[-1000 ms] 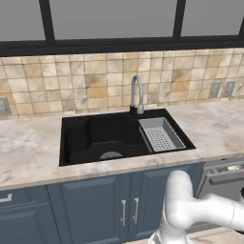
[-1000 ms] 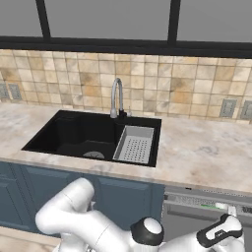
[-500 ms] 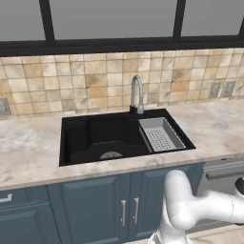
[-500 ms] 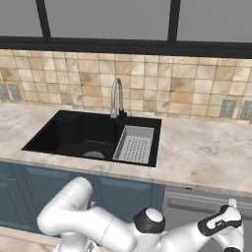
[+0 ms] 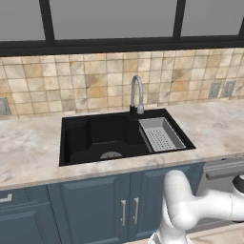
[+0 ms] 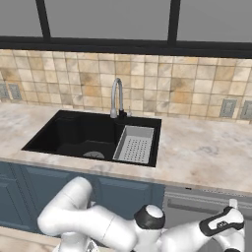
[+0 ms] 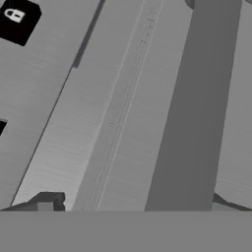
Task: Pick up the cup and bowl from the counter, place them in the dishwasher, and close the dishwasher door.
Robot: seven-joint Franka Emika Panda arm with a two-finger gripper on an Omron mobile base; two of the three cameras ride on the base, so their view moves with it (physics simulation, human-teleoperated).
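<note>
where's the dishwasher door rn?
The dishwasher door is under the counter, right of the sink and the blue cabinets in both base views, looking closed or nearly so.

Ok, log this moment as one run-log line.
phase: closing dishwasher door | fingers: open, holding nothing, close against door panel | door: looks up and nearly shut | counter: no cup or bowl seen

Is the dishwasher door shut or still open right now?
Shut. The dishwasher door stands upright, about flush with the blue cabinets, its bar handle under the counter edge; no rack shows.
</note>
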